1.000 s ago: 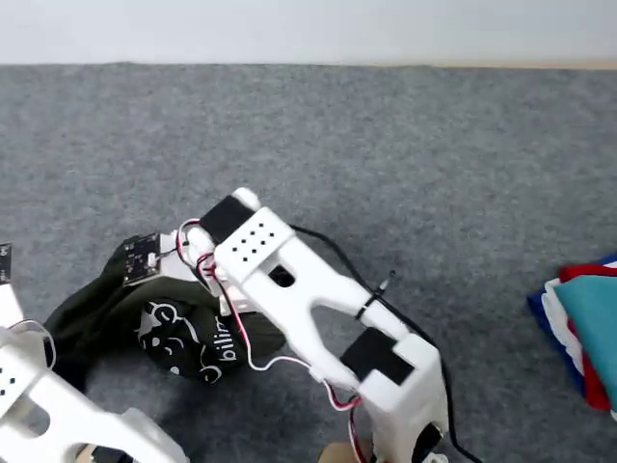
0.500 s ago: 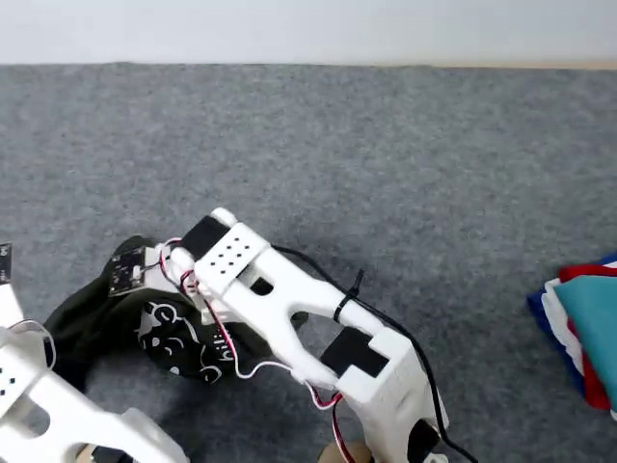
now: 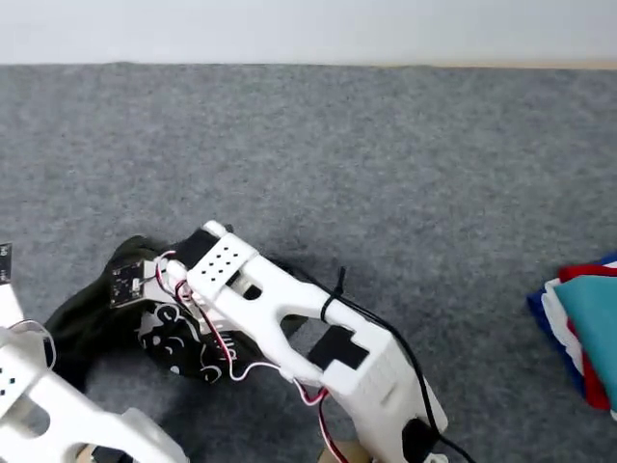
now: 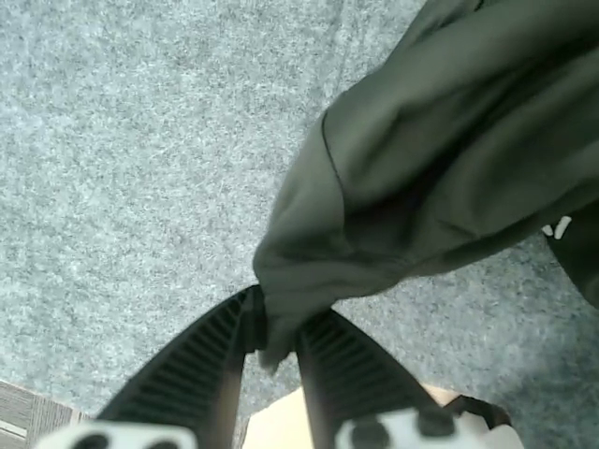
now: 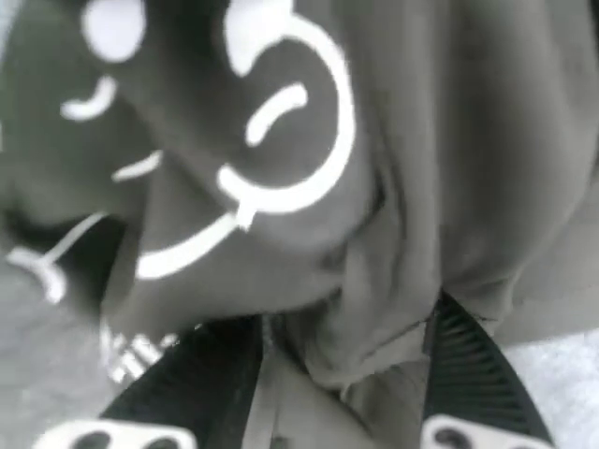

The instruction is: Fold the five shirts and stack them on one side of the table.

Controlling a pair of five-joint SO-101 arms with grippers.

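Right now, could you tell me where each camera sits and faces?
High view: fixed above, looking down on table, both arms, dark shirt, folded stack.
Left wrist view: on left arm, facing down; left gripper pinches the shirt's edge.
Right wrist view: on right arm, close over the print; right gripper straddles cloth.
All three share the dark shirt.

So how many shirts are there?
5 visible: one dark olive printed shirt bunched at the left; folded blue shirt, white shirt, red shirt and teal shirt stacked at the right edge, partly cropped.
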